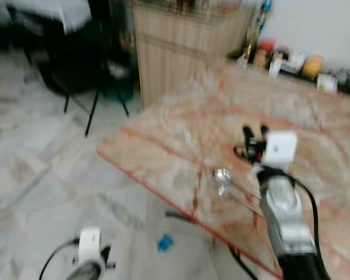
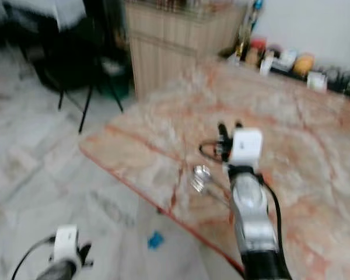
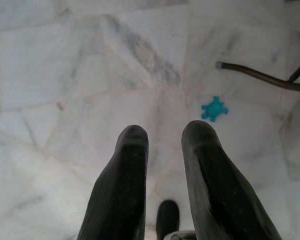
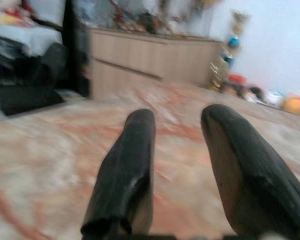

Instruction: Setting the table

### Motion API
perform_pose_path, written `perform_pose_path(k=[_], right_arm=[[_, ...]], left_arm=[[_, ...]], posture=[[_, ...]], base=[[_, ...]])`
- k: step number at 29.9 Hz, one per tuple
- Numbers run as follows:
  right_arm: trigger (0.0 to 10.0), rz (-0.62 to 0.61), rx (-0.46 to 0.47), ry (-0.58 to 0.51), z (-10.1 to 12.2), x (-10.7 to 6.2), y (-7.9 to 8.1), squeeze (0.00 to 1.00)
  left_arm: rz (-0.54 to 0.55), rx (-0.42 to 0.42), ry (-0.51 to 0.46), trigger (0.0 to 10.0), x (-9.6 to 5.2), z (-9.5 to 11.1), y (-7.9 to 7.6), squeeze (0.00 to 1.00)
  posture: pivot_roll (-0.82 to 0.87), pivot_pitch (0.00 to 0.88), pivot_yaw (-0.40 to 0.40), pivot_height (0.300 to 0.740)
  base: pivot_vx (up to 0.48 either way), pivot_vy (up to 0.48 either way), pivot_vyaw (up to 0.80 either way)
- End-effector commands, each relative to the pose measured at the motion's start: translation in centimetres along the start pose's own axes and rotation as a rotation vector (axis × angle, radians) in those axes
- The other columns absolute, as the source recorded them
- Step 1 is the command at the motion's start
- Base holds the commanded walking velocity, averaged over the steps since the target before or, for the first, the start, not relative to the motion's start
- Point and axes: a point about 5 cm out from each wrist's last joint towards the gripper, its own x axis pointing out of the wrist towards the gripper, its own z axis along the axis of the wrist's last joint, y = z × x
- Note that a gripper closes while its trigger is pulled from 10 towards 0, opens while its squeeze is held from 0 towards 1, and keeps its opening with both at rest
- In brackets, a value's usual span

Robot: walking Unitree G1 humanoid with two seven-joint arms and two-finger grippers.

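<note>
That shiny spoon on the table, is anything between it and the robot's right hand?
Nothing visible does. The spoon lies on bare marble table, just beside and below the open right hand, which hovers over the tabletop. The picture is blurred, so small things could be missed.

The table [image 1: 181, 146] runs from lower centre to the right edge of the frame, its marble top mostly bare. A small shiny thing [image 1: 221, 175], too blurred to name, lies near the front edge, just left of the right claw [image 1: 255, 135], whose fingers stand apart above the top. A row of jars and bottles [image 1: 291, 61] crowds the far edge, upper right. A wooden cabinet [image 1: 175, 49] stands at top centre. The left claw [image 3: 165, 145] hangs over the floor [image 3: 65, 75], fingers parted, near a blue scrap [image 3: 214, 108] and a dark curved leg [image 3: 260, 77].
</note>
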Motion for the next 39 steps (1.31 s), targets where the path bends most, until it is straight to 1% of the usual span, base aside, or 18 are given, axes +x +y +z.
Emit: perform_pose_path(k=[1, 4, 7, 10, 14, 15, 17, 21, 22, 24, 27, 29, 34, 35, 36, 37, 38, 39], right_arm=[[10.0, 0.056, -0.023, 0.042, 0.0, -0.1, -0.7, 0.00], [10.0, 0.158, -0.090, 0.142, -0.5, -0.6, -2.3, 0.00], [10.0, 0.222, -0.127, 0.177, -0.4, -1.3, -3.3, 0.00], [10.0, 0.314, -0.144, 0.244, 0.0, -2.4, -4.8, 0.00], [10.0, 0.424, -0.114, 0.301, -0.1, -3.8, -5.2, 0.00], [10.0, 0.424, -0.114, 0.301, -0.1, -3.8, -5.2, 0.00], [10.0, 0.492, -0.021, 0.318, -0.7, -5.0, -4.9, 0.00], [10.0, 0.543, 0.034, 0.347, -1.3, -6.2, -4.5, 0.00], [10.0, 0.561, 0.108, 0.338, -1.5, -6.7, -4.1, 0.00], [10.0, 0.569, 0.156, 0.348, -1.9, -7.1, -3.9, 0.00], [10.0, 0.585, 0.167, 0.378, -2.5, -7.6, -3.7, 0.00], [10.0, 0.635, 0.108, 0.480, -4.8, -8.9, -3.6, 0.00], [10.0, 0.632, 0.065, 0.520, -5.6, -9.0, -3.7, 0.00], [10.0, 0.632, 0.050, 0.515, -5.7, -8.9, -3.7, 0.26], [10.0, 0.634, 0.046, 0.507, -5.7, -8.8, -3.7, 0.26], [10.0, 0.638, 0.043, 0.491, -5.6, -8.7, -3.6, 0.75], [10.0, 0.641, 0.040, 0.446, -5.1, -8.2, -3.4, 0.99], [10.0, 0.648, 0.045, 0.402, -4.6, -7.7, -3.2, 1.00]], left_arm=[[-0.007, -0.009, 0.039, 10.0, -0.2, -1.0, -0.3, 0.00], [-0.011, -0.013, 0.043, 10.0, -0.2, -1.0, -0.3, 0.00], [-0.011, -0.014, 0.043, 10.0, -0.2, -1.0, -0.3, 0.00], [-0.012, -0.015, 0.046, 10.0, -0.2, -1.1, -0.3, 0.00], [-0.013, -0.016, 0.049, 10.0, -0.2, -1.1, -0.2, 0.00], [-0.013, -0.016, 0.049, 10.0, -0.2, -1.1, -0.2, 0.00], [-0.015, -0.016, 0.053, 10.0, -0.2, -1.1, -0.2, 0.00], [-0.016, -0.018, 0.055, 10.0, -0.2, -1.2, -0.2, 0.00], [-0.017, -0.019, 0.058, 10.0, -0.3, -1.2, -0.2, 0.00], [-0.017, -0.020, 0.061, 10.0, -0.3, -1.3, -0.2, 0.00], [-0.018, -0.020, 0.064, 10.0, -0.3, -1.3, -0.2, 0.00], [-0.018, -0.022, 0.068, 10.0, -0.3, -1.4, -0.2, 0.00], [-0.018, -0.023, 0.071, 10.0, -0.3, -1.4, -0.1, 0.00], [-0.018, -0.022, 0.072, 10.0, -0.3, -1.4, -0.2, 0.00], [-0.019, -0.022, 0.072, 10.0, -0.3, -1.4, -0.2, 0.00], [-0.019, -0.021, 0.073, 10.0, -0.3, -1.5, -0.2, 0.00], [-0.022, -0.018, 0.073, 10.0, -0.3, -1.5, -0.2, 0.00], [-0.024, -0.015, 0.073, 10.0, -0.3, -1.5, -0.2, 0.00]], posture=[[0.04, 0.000, -0.004, 0.740], [0.04, 0.000, -0.005, 0.740], [0.04, 0.000, -0.003, 0.740], [0.04, 0.000, 0.001, 0.740], [0.03, 0.000, 0.003, 0.740], [0.03, 0.000, 0.003, 0.740], [0.03, 0.000, 0.003, 0.740], [0.04, 0.000, 0.000, 0.740], [0.04, 0.000, 0.000, 0.740], [0.04, 0.000, -0.001, 0.740], [0.04, 0.000, -0.001, 0.740], [0.04, 0.000, -0.003, 0.740], [0.04, 0.000, -0.003, 0.740], [0.04, 0.000, -0.003, 0.740], [0.04, 0.000, -0.003, 0.740], [0.04, 0.000, -0.003, 0.740], [0.04, 0.000, -0.001, 0.740], [0.04, 0.000, -0.001, 0.740]], base=[[0.000, 0.000, 0.00], [0.000, 0.000, 0.00], [0.000, 0.000, 0.00], [0.000, 0.000, 0.00], [0.000, 0.000, 0.00], [0.000, 0.000, 0.00], [0.000, 0.000, 0.00], [0.000, 0.000, 0.00], [0.000, 0.000, 0.00], [0.000, 0.000, 0.00], [0.000, 0.000, 0.00], [0.000, 0.000, 0.00], [0.000, 0.000, 0.00], [0.000, 0.000, 0.00], [0.000, 0.000, 0.00], [0.000, 0.000, 0.00], [0.000, 0.000, 0.00], [0.000, 0.000, 0.00]])
